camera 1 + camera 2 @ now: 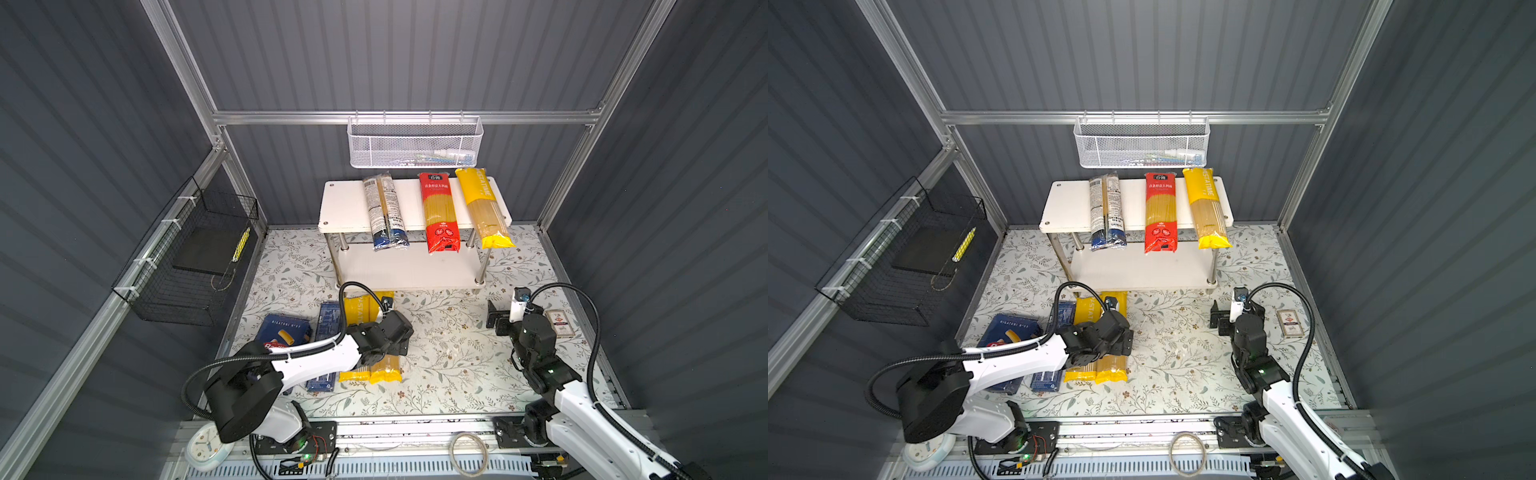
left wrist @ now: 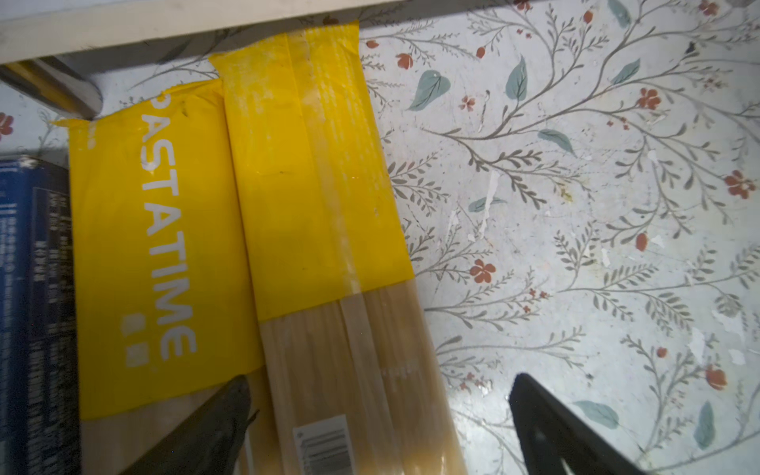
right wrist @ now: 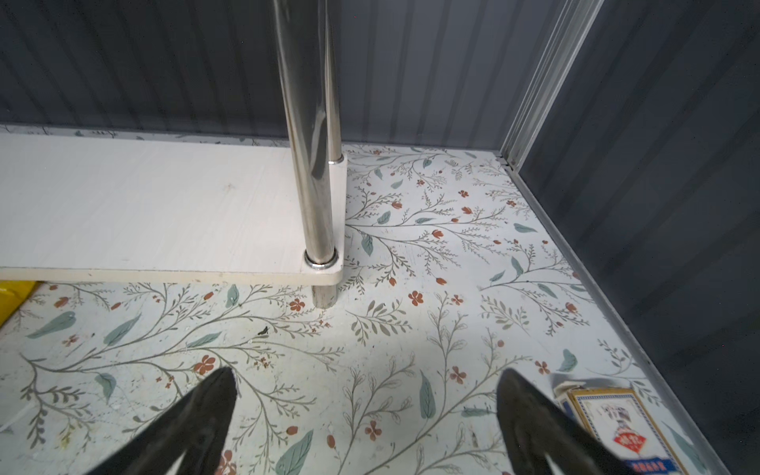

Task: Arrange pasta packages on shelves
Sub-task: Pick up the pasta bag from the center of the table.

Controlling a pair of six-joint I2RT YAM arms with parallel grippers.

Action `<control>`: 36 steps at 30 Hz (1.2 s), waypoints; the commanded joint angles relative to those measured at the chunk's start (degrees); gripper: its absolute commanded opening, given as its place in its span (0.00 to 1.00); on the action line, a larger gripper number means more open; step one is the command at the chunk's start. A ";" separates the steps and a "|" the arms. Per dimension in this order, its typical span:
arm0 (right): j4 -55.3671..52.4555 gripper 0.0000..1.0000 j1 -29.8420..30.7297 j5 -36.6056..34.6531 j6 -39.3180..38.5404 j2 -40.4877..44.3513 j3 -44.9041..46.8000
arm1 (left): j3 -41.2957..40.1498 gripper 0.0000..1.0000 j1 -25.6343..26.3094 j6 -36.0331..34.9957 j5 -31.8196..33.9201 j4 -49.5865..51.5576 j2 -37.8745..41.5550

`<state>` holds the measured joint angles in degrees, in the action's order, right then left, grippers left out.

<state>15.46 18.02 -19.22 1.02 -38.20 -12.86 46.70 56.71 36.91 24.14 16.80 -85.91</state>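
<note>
The shelves [image 1: 345,203] stand at the back. Their top board holds a grey-and-dark-blue bag [image 1: 384,212], a red bag [image 1: 439,212] and a yellow bag [image 1: 484,208]; the lower board [image 1: 415,270] is bare. On the floral mat two yellow bags [image 2: 164,246] [image 2: 320,205] lie side by side, beside a narrow blue box [image 1: 328,320] and a wide blue Barilla box [image 1: 284,328]. My left gripper [image 2: 380,378] hangs open over the right-hand yellow bag, one finger on each side of it. My right gripper [image 3: 367,370] is open and empty above the mat, near the rack's front right leg [image 3: 316,205].
A small red-and-white card [image 1: 560,323] lies by the right wall, close to my right gripper. A white mesh basket [image 1: 415,143] hangs on the back wall and a black wire basket [image 1: 195,257] on the left wall. A clock [image 1: 208,449] and a cable ring [image 1: 467,453] sit at the front rail.
</note>
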 commanded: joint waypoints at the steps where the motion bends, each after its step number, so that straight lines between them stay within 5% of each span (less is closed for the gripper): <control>1: 2.37 0.99 -0.38 0.14 -0.09 3.54 1.99 | 1.35 0.99 0.19 1.30 -0.64 1.37 -1.79; 19: 4.45 0.99 -2.36 7.22 -1.19 -6.53 -0.33 | 3.11 0.99 -2.35 2.06 -3.14 2.30 -6.87; 36: 5.01 0.99 -3.34 7.14 -0.33 -5.48 0.91 | 4.28 0.99 -3.82 0.07 -5.85 1.06 -9.92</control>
<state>19.31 15.03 -12.12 0.60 -43.99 -11.46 50.33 52.86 37.28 20.32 18.59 -94.48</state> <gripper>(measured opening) 0.988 0.995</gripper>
